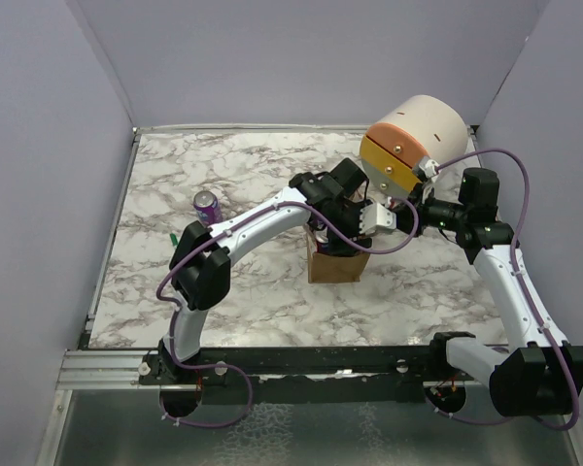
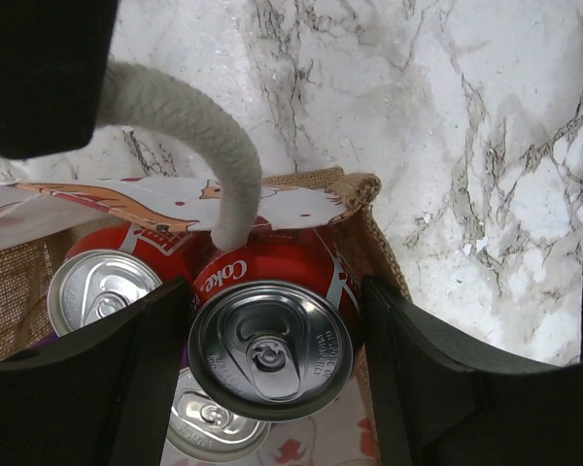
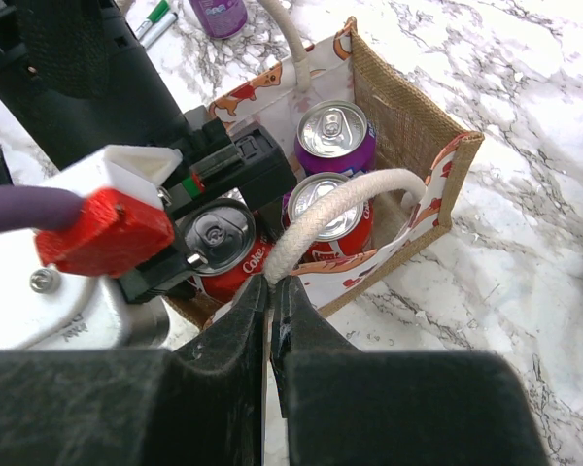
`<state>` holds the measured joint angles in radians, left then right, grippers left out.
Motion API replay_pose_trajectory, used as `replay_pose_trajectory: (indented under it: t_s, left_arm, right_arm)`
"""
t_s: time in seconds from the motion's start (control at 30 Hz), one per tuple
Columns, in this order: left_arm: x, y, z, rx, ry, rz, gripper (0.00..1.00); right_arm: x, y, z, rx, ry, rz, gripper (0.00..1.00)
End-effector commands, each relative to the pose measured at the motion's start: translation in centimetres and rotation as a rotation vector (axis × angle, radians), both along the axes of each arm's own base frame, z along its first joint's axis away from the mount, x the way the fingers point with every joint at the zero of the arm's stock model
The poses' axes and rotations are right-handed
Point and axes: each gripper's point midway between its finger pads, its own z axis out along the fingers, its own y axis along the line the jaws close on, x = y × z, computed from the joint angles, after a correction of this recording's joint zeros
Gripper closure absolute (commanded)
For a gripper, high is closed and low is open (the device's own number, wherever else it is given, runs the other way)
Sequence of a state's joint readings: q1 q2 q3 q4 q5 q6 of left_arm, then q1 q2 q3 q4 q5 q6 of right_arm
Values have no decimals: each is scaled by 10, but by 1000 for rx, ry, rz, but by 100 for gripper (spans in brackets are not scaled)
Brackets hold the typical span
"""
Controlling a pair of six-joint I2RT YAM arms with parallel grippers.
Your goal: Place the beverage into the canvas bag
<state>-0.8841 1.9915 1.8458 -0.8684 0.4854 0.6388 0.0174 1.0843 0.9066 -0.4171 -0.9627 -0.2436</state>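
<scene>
The small tan canvas bag (image 1: 336,267) stands mid-table; it also shows in the right wrist view (image 3: 408,121) and the left wrist view (image 2: 384,257). My left gripper (image 2: 272,296) reaches down into it, shut on a red Coke can (image 2: 270,349), which also shows in the right wrist view (image 3: 219,241). Another Coke can (image 3: 328,209) and a purple can (image 3: 335,131) stand inside the bag. My right gripper (image 3: 277,291) is shut on a pale rope handle (image 3: 340,199) of the bag.
A second purple can (image 1: 207,206) stands on the marble to the left of the bag, with a green marker (image 3: 155,17) beside it. A large cream-and-orange cylinder (image 1: 413,141) lies at the back right. Grey walls close off three sides.
</scene>
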Motion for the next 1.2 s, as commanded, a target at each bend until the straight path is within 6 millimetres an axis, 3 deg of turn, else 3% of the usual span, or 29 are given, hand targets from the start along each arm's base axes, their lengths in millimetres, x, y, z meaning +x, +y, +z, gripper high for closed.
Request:
replay_pose_trajectory:
  t_s: [0.0,0.57,0.83,1.17]
  left_arm:
    - [-21,-11,3,-37,72,-65,78]
    - [-27,-13,-24,-3,165,-35,49]
    - [-26,-13,-27,-3,167,-24,34]
    - [-26,-13,-24,-7,163,-20,25]
  right_arm:
    - [-4,1,3,9,-21,12,99]
    - [-3,1,2,8,-19,12,99]
    - [-4,1,1,10,-21,15,99]
    - [-4,1,1,8,-22,14,99]
